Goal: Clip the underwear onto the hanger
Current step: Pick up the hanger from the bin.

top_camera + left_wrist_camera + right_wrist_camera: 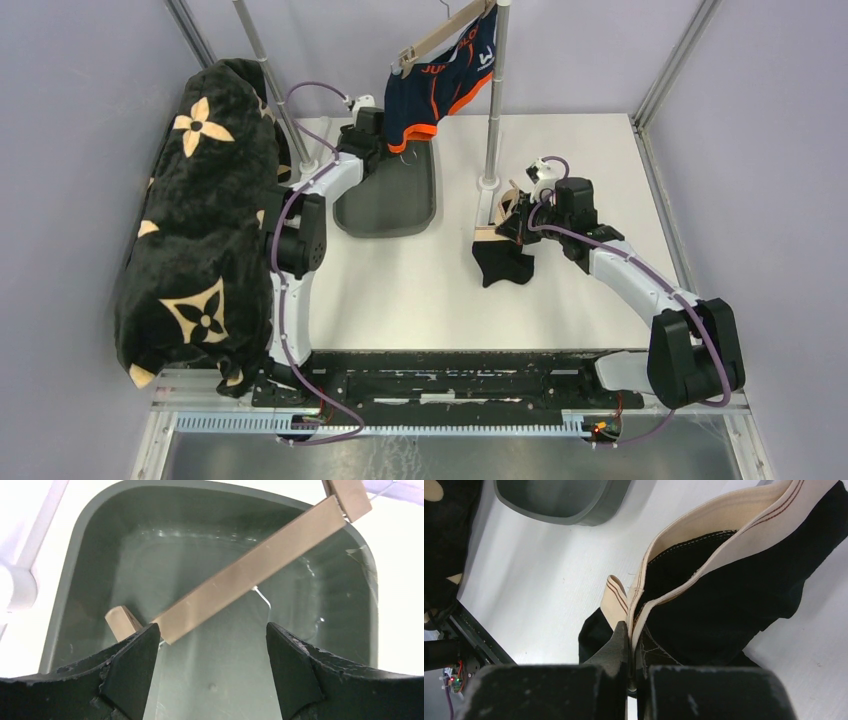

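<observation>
The right pincer clamps the black underwear right of centre; the left pincer stands open over the far-left hanger. We judge pickup done; next, we carry it to a clip.

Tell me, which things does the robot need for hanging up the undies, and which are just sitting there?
For the job:
- black underwear, pinched in the right hand
- wooden hanger
- left hand, open near the hanger

Just sitting there:
- flowered black blanket
- grey tray
- metal pole
- navy underwear, already hanging at the back
</observation>
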{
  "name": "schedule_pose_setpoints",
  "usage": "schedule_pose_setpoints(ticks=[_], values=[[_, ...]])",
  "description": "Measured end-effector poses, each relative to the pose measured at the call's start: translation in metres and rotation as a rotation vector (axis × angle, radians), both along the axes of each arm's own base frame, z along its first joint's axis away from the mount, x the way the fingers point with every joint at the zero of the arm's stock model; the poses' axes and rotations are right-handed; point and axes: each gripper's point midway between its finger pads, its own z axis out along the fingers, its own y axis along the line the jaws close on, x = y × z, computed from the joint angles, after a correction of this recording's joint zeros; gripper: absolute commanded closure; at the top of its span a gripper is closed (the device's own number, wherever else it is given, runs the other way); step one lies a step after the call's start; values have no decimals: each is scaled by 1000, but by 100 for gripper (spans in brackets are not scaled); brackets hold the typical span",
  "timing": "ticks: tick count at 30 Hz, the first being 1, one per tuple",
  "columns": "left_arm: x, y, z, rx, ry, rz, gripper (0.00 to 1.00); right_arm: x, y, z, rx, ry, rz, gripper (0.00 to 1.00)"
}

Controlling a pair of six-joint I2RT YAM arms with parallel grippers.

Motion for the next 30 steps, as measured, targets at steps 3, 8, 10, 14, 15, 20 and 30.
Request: schedule_pose_setpoints(ticks=[3, 8, 10, 14, 15, 20, 30], values=[[9, 5, -4, 60, 13, -6, 13, -1, 1, 0, 8, 4, 3, 100], [21, 11, -8, 156, 22, -37, 12, -1, 2, 1, 12, 3, 2, 99], [23, 14, -12, 189, 32, -55, 12, -1, 2, 0, 14, 5, 2, 100], [25, 16, -25, 242, 56, -103, 12, -2, 2, -1, 20, 8, 2, 100], [25, 16, -30, 251, 67, -119, 12, -2, 3, 0, 23, 7, 2, 100], [24, 16, -42, 281, 92, -186, 12, 0, 4, 1, 30, 4, 4, 99], [28, 15, -47, 297, 91, -216, 18, 1, 6, -1, 39, 4, 11, 100]])
